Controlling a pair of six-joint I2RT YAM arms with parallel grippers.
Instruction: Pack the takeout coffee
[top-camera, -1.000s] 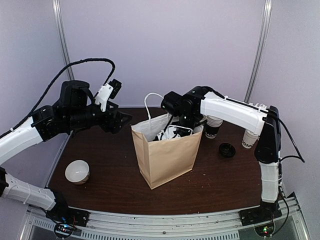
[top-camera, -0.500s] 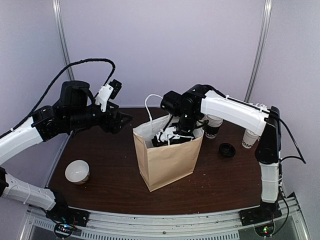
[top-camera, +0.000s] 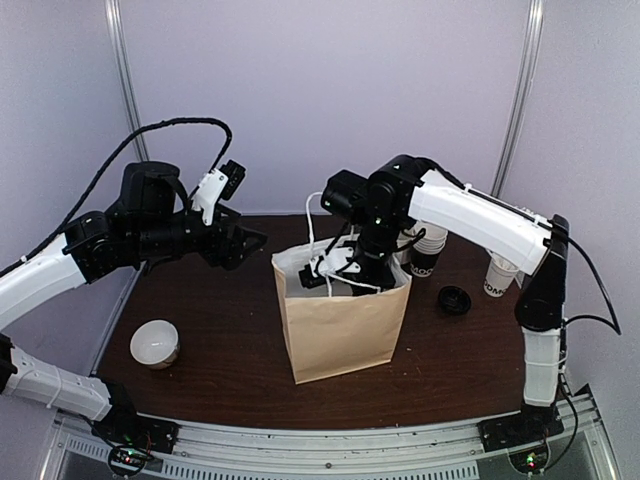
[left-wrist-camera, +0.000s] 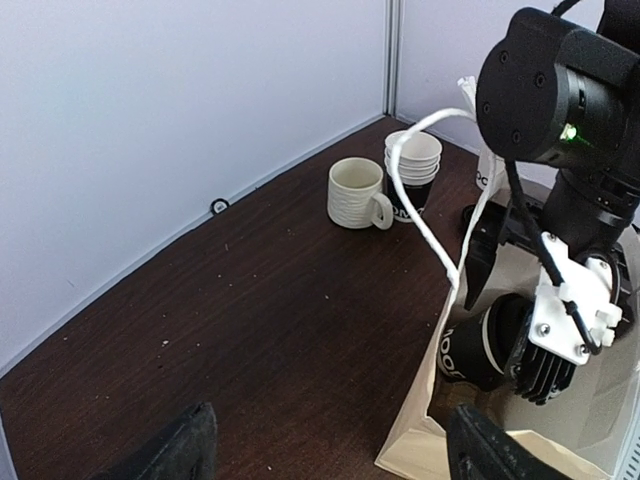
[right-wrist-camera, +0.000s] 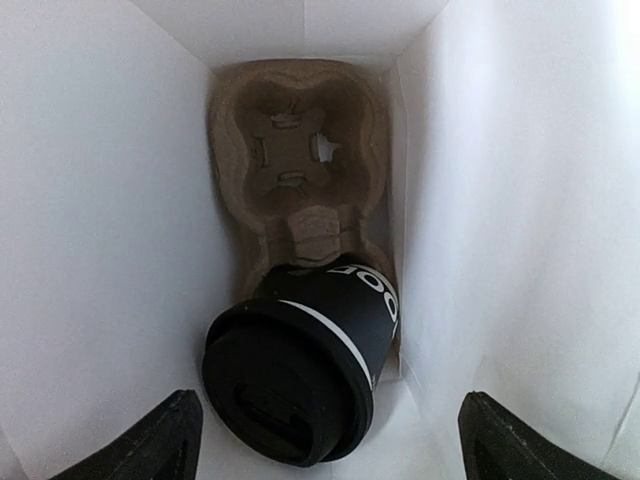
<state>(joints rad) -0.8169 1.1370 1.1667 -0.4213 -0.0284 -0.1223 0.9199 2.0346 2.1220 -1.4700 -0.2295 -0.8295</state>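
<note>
The takeout coffee (right-wrist-camera: 300, 370), black-lidded with a black lettered band, leans tilted in the near cell of a brown pulp cup carrier (right-wrist-camera: 295, 150) at the bottom of the paper bag (top-camera: 340, 320). My right gripper (right-wrist-camera: 335, 440) reaches into the bag mouth from above. It is open, with its fingers wide on either side of the lid and apart from it. The left wrist view shows the same cup (left-wrist-camera: 478, 348) through the bag opening. My left gripper (left-wrist-camera: 335, 445) hovers open over the dark table just left of the bag, holding nothing.
A white handled mug (left-wrist-camera: 355, 192) and a stack of paper cups (left-wrist-camera: 412, 165) stand behind the bag. A loose black lid (top-camera: 455, 300) and another paper cup (top-camera: 500, 275) sit at the right. A white bowl (top-camera: 155, 343) rests near the table's left front. The bag's white cord handle (left-wrist-camera: 425, 225) arches up.
My right gripper's jaws have spread wider above the cup in the bag and the arm has lifted a little. The bag has shifted slightly right. The left arm has stayed put.
</note>
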